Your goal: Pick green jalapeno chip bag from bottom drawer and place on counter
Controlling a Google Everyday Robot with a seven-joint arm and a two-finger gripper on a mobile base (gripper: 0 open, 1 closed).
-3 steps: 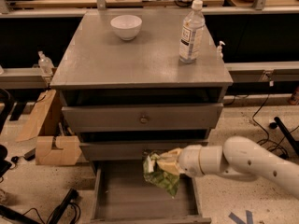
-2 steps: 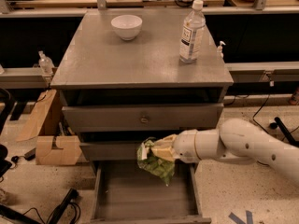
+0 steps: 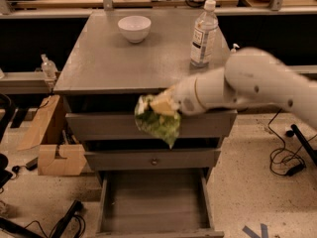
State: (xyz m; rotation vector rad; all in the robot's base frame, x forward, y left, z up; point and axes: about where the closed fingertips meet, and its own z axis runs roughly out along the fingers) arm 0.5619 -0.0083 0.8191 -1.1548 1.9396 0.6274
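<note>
At frame centre the hand is clamped on the green jalapeno chip bag, which hangs well above the open bottom drawer, just below the front edge of the tabletop, seemingly ready to clear it.

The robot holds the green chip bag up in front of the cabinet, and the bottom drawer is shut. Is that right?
Not quite: the bottom drawer is open, pulled out toward the camera, as the camera view shows. The rest stands: the gripper, in front of the top drawer, holds the bag clamped in its jaws.
</note>
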